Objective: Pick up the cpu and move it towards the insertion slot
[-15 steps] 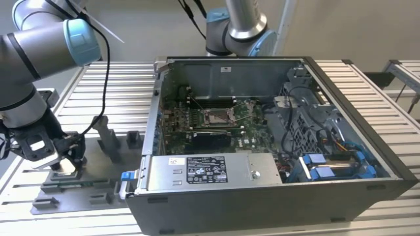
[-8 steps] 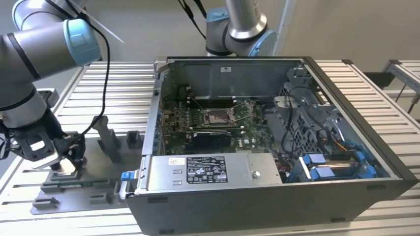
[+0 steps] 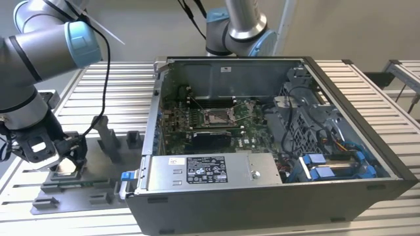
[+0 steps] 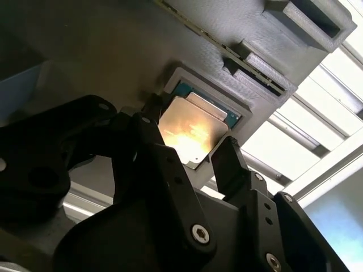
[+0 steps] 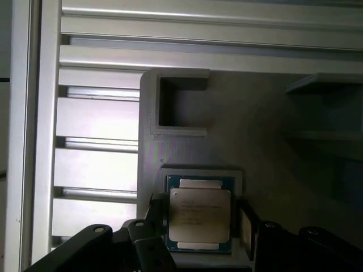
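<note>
The black gripper (image 3: 64, 160) hangs low over the grey plastic fixture plate (image 3: 92, 183) at the exterior view's left. Its jaws sit narrowly astride the small square silvery-topped cpu (image 5: 199, 220), which lies flat in its shallow pocket; whether they pinch its edges I cannot tell. An uneven or light hold would likely tilt the chip so it catches on the pocket wall, or let it slip. The square metal-framed insertion slot (image 3: 218, 116) sits well apart, deep inside the open dark computer case (image 3: 262, 209), whose side wall stands between and could be clipped. Everything rests on a ribbed aluminium slat table (image 3: 118, 83), with a pale wall behind.
</note>
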Available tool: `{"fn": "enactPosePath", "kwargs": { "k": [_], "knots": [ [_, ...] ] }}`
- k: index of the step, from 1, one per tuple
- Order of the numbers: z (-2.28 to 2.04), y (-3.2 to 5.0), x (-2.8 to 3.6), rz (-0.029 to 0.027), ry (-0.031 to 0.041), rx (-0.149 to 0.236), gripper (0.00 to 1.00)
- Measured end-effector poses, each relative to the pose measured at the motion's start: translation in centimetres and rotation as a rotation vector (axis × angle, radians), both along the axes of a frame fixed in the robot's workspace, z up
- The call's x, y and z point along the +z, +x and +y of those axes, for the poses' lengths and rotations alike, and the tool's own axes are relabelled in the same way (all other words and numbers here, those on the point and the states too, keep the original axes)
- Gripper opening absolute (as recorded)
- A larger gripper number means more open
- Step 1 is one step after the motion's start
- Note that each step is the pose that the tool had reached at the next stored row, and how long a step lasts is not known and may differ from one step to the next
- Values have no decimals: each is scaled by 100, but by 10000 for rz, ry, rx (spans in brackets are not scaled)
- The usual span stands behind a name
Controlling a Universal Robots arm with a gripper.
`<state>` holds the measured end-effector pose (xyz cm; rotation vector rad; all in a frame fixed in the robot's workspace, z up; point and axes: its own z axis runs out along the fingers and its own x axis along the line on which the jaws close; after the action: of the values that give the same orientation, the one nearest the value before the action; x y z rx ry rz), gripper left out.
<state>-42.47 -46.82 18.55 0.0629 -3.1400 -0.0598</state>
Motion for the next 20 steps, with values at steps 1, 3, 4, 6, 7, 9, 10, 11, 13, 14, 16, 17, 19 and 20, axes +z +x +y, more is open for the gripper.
{"fn": "enactPosePath", "kwargs": {
  "k": [1,3,4,6,7,9,10,11,13,14,16,17,19,20],
  "knots": [
    [0,0,0,1,-1,0,100],
    [0,0,0,0,-3,0,100],
    [0,0,0,0,-3,0,0],
    [0,0,0,1,-5,0,0],
    [0,0,0,1,-5,0,0],
    [0,1,3,-1,-6,-3,0],
    [1,0,28,-3,-2,-14,0],
    [0,0,72,-2,-2,-22,0],
    [0,0,165,1,-3,-32,0],
    [0,0,211,0,-3,-35,0],
    [0,0,301,1,-3,-37,0],
    [0,0,343,0,-3,-39,0],
    [0,0,385,1,-4,-43,0],
    [0,1,383,-2,-3,-43,0]
  ]
}}
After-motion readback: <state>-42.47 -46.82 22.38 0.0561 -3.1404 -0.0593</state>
